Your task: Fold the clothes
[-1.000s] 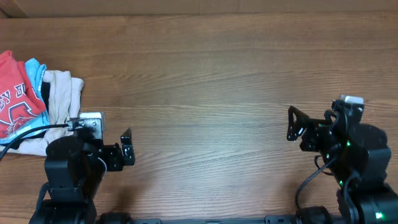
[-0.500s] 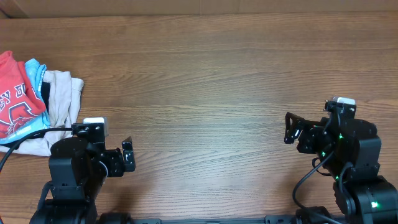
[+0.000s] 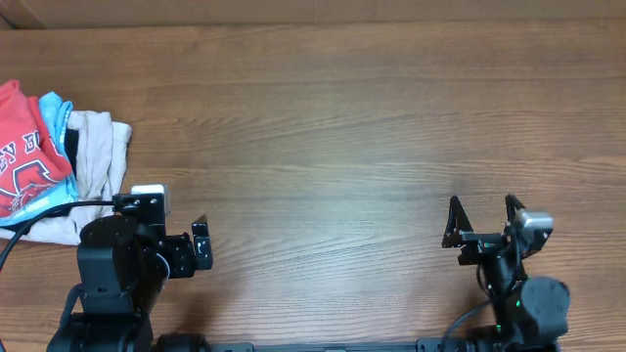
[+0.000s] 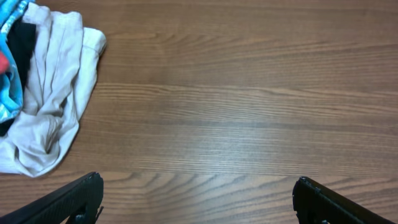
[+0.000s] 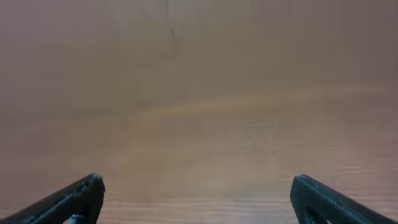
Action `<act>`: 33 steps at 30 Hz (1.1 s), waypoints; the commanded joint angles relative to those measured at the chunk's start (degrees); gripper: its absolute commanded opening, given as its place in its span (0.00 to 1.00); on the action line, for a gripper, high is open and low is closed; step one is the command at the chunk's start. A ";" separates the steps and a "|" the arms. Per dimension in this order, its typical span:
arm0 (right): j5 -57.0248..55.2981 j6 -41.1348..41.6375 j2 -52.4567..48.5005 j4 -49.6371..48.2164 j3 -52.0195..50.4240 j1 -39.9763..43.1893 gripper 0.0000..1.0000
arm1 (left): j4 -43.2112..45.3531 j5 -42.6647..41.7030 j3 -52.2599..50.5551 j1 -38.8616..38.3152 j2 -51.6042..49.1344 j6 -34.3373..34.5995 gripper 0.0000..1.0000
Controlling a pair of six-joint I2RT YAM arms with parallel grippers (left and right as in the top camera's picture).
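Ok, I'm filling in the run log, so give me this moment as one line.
phase: pre-grasp | left gripper: open, empty | right gripper: open, empty | clothes: unfolded pile, far-left table edge, untouched

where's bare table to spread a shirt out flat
The wooden table is bare from the beige garment rightward to the far edge, ahead of both open claws. Crowded only at far left: the coral-red T-shirt pile.

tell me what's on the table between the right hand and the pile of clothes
Mostly bare wood table. In the overhead view only the left hand stands partway between the right hand and the pile of clothes.
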State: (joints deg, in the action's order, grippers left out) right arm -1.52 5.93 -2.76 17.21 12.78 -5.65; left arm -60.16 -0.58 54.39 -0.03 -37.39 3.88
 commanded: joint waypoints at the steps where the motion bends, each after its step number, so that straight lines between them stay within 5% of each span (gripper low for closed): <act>1: 0.72 -2.01 2.60 -8.87 -6.56 0.17 1.00 | 0.13 0.61 -0.28 -0.37 0.28 -1.11 1.00; 5: 0.50 -5.18 2.60 -16.15 -12.13 1.01 1.00 | 0.13 0.61 -0.28 -0.37 0.28 -1.11 1.00; 33: 0.72 -4.46 2.58 -12.46 -12.31 1.27 1.00 | 0.13 0.61 -0.28 -0.37 0.28 -1.11 1.00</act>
State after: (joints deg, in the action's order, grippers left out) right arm -1.28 1.67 -0.73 5.15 1.04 -4.58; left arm -60.23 -0.58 54.39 -0.03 -37.39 3.88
